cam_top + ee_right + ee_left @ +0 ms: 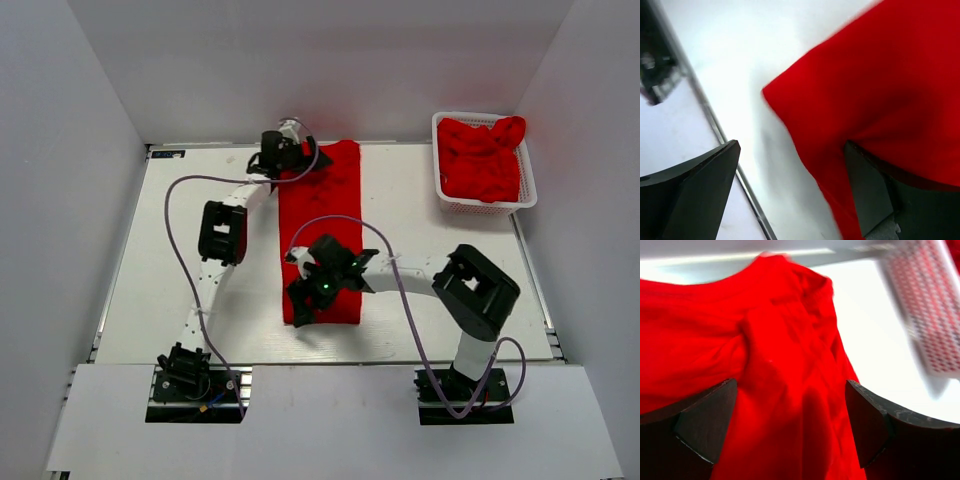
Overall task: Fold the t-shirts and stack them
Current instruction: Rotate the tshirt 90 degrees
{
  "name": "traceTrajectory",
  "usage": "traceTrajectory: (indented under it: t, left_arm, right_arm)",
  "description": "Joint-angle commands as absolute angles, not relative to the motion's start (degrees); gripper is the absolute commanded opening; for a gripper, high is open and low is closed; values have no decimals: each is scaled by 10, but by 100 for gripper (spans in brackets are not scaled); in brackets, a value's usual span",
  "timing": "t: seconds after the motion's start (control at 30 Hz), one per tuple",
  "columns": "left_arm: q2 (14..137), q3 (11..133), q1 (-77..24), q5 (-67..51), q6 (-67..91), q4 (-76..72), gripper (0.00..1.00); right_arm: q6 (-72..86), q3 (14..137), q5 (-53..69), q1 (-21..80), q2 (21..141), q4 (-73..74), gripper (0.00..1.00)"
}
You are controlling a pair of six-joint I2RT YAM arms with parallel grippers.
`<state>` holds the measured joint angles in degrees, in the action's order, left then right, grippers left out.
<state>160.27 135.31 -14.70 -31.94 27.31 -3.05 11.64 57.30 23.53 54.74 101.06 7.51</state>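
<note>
A red t-shirt lies folded into a long strip down the middle of the table. My left gripper hangs over its far left corner, jaws open, with rumpled red cloth between and below the fingers. My right gripper is over the strip's near left corner, jaws open; one finger is against the red cloth edge, the other over bare table. More red t-shirts are piled in the basket.
A white lattice basket stands at the back right of the table; it shows blurred in the left wrist view. The table's metal front edge runs near my right gripper. Grey walls enclose the table.
</note>
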Motion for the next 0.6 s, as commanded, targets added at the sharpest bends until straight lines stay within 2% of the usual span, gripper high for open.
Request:
traceTrajectory:
  t: [0.0, 0.23, 0.37, 0.57]
  left_arm:
    - [1652, 1337, -171, -339, 317, 6, 100]
    - [1640, 1325, -188, -317, 334, -44, 100]
    - [1613, 1330, -188, -317, 329, -33, 100]
    - [1495, 1331, -188, -281, 266, 41, 100]
  right_arm:
    - [99, 591, 291, 588, 1062, 87, 90]
    - [108, 611, 285, 601, 1035, 26, 90]
    - [91, 614, 182, 597, 1001, 65, 90]
    - [88, 643, 107, 597, 925, 126, 90]
